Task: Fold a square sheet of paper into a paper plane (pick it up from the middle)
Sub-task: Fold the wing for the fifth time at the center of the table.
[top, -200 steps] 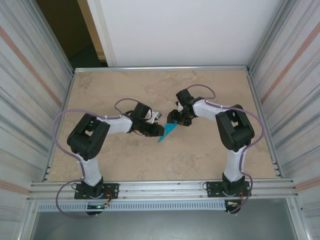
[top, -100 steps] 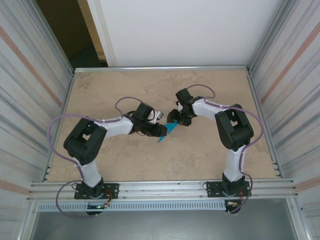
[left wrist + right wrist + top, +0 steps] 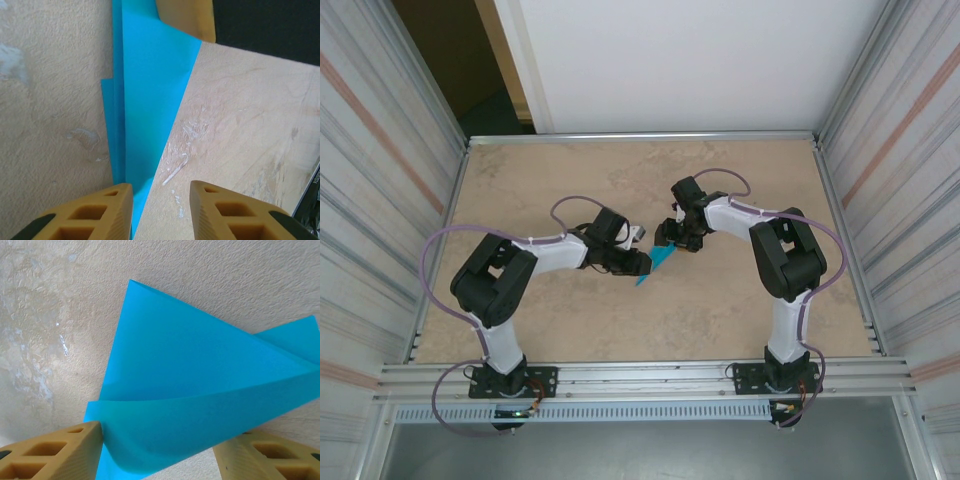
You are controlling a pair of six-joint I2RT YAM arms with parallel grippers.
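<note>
Paper: the folded sheet of paper [image 3: 657, 262] is turquoise-blue and lies on the table near the middle, between the two grippers.
Shape: from above it is a small narrow triangle, with the sharp point toward the near left and the wide end toward the far right.
Layers: in the left wrist view the folded sheet of paper [image 3: 150, 100] shows long straight folds with a lower layer along its left edge. In the right wrist view an upper flap bows up from the layer under it.
Left gripper: the left gripper [image 3: 160, 186] is at the pointed end. Its jaws stand moderately apart, and the tip of the paper lies between them, just beside one finger [image 3: 95, 215]. It grips nothing.
Right gripper: the right gripper [image 3: 162, 432] is at the wide end, jaws far apart, with the bowed flap between them. One finger [image 3: 55, 450] touches the paper's edge. In the left wrist view one of its pads [image 3: 187, 17] rests on the paper. I cannot tell if it presses down.
Table: the table [image 3: 740, 180] is beige with a marbled pattern, and shiny scuffs show beside the paper.
Surroundings: ribbed metal walls [image 3: 380, 150] stand at both sides.
</note>
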